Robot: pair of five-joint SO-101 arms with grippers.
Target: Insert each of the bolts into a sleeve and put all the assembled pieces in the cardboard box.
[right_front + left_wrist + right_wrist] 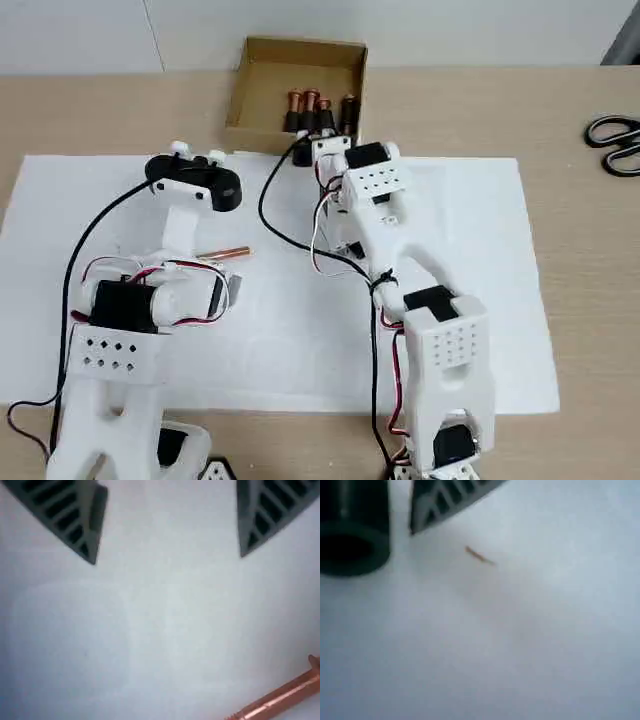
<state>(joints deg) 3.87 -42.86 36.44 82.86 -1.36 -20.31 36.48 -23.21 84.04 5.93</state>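
Your right wrist camera looks down on white paper (520,645), where a black sleeve (350,540) turns its open bore toward the lens. Just beside it, across a narrow gap, sits a dark ribbed part of your right gripper (445,500). A small brownish fleck (480,556) lies on the paper nearby.

bolt (280,700): cut off by edge | sleeve (350,535): partly cropped | brown speck (480,556): too small to tell
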